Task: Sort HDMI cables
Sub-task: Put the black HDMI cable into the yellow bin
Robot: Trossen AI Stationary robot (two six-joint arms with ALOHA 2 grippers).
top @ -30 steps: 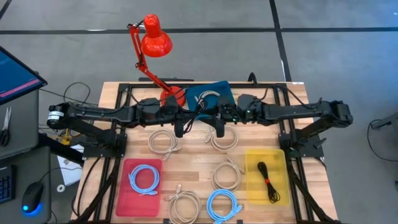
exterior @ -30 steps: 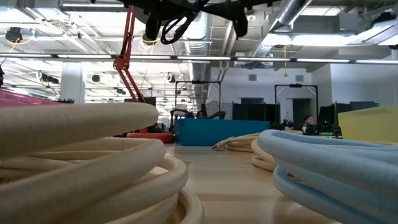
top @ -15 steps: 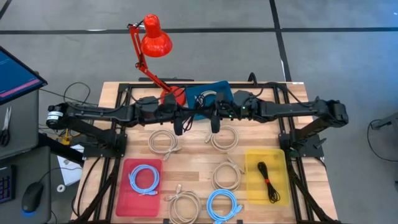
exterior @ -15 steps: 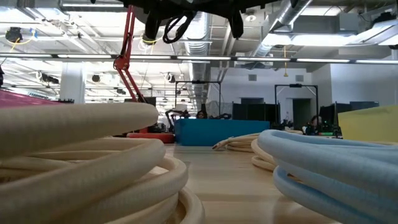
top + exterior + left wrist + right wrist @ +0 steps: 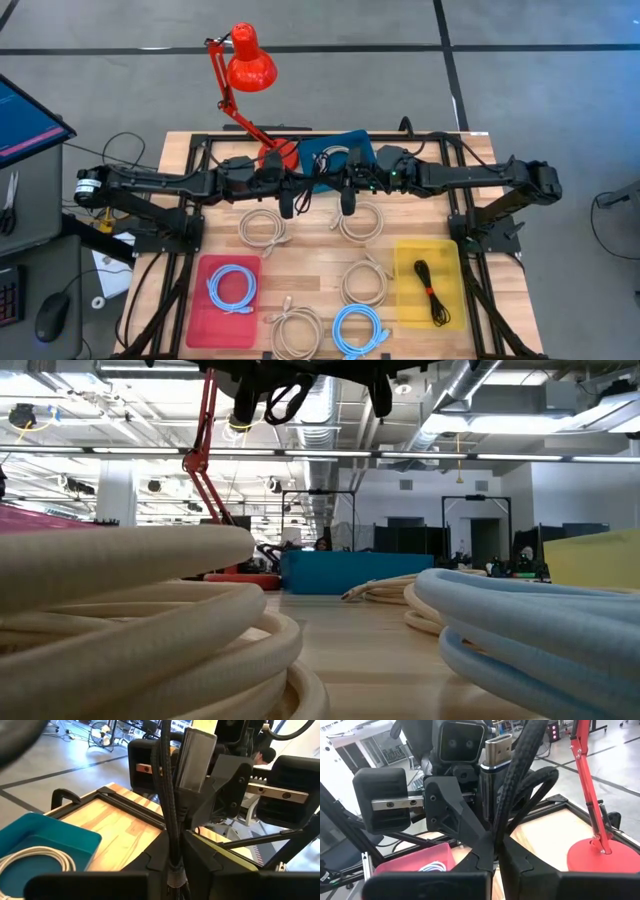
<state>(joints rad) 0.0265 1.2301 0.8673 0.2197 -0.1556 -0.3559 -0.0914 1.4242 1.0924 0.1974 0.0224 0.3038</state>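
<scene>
- Clamped hard together, the right gripper's jaws pinch a black HDMI bundle near the gathered stem below its plug.
- From the opposite side, the left gripper has its jaws against the same bundle; they look closed on it, though the grip may be slack.
- Both grippers meet in the air just in front of the blue tray, so the black bundle hangs between them, well clear of the table.
- One beige coil lies inside the blue tray.
- Further out from the blue tray, a red tray holds a light-blue coil, and a yellow tray holds another black bundle.
- Loose coils sit on the table between the blue tray and those two: beige ones nearest it, then more beige and a light-blue coil farthest away.
- My reading: this is a hand-over, and the black bundle most likely belongs in the yellow tray with its match.
- Handling judgement: the bundle is light and thin, springy rather than limp, with a braided jacket that gives fair friction.
- Its loops can splay or snag on a finger when one side lets go.
- Best hold is at the tied waist, where the strands are gathered; the hard plug end is smoother and apt to pivot.
</scene>
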